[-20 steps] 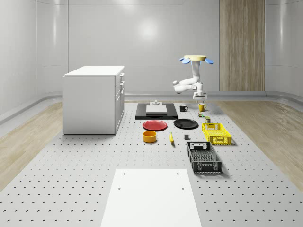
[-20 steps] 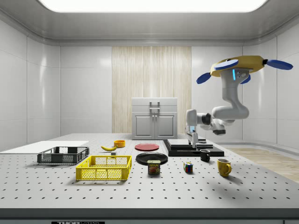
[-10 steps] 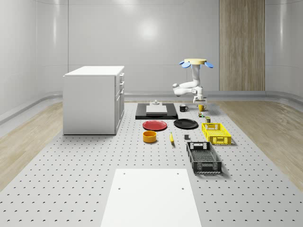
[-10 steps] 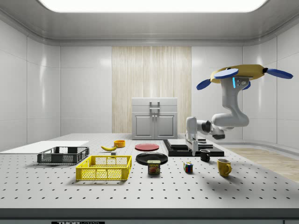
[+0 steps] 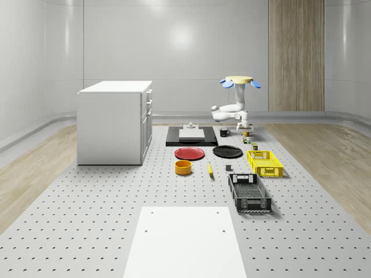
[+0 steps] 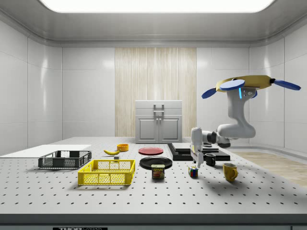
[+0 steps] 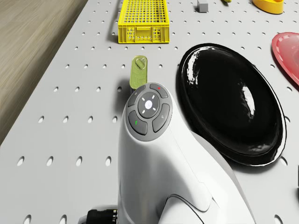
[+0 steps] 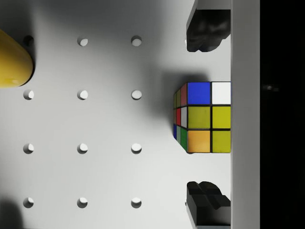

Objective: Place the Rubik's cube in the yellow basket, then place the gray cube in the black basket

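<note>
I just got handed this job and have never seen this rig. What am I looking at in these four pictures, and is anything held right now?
The machine is a flying drone with a white arm hanging beneath it, ending in a two-finger gripper. It hovers over the far end of a perforated table.

The whole-scene view looks down the table, the side view looks across it, the drone view looks down from the drone's body past the arm, and the wrist view looks along the gripper.

Nothing is held. In the wrist view the fingers are open on either side of the Rubik's cube, which sits on the table. In the side view the gripper is just above the cube.

The yellow basket and black basket stand further along.
</note>
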